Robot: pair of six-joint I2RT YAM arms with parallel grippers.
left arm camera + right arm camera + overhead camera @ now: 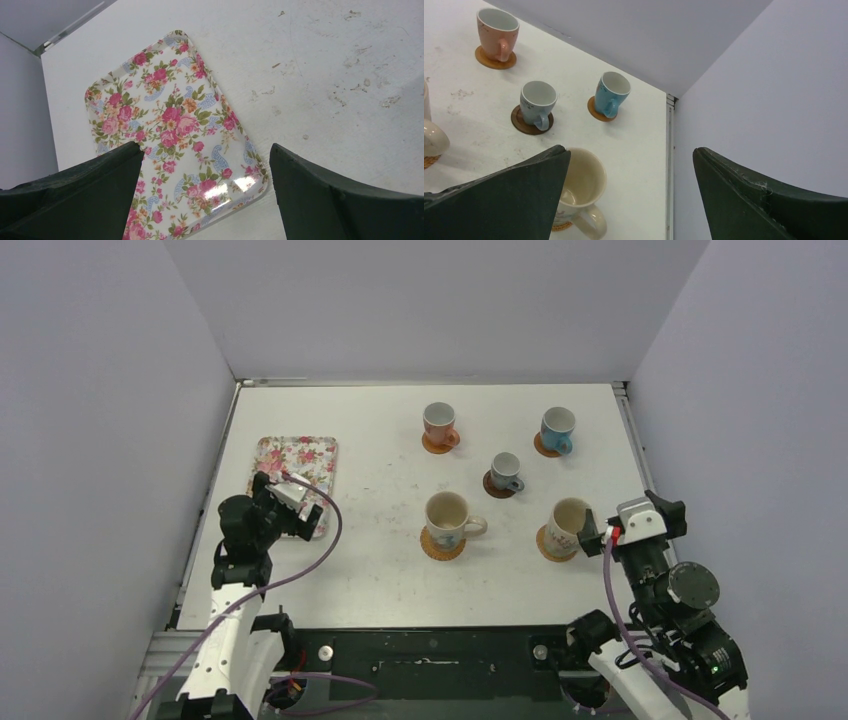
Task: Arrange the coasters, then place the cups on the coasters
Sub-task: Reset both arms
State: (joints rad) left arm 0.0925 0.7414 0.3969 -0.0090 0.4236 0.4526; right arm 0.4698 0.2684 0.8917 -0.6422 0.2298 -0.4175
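Observation:
Five cups each stand on a coaster. At the back are the pink cup (439, 424) and the blue cup (557, 429); the small grey cup (505, 471) sits on the dark brown coaster (493, 486). In front, a cream cup (447, 517) stands on a woven coaster (441, 546), and a second cream cup (567, 523) (584, 182) stands just left of my right gripper (630, 523) (631, 150). That gripper is open and holds nothing. My left gripper (287, 500) (205, 150) hovers open over the tray's near end.
The floral tray (295, 460) (170, 115) lies flat at the left with nothing on it. The table's right edge (669, 165) and the side wall run close beside the right gripper. Grey walls enclose the table on three sides.

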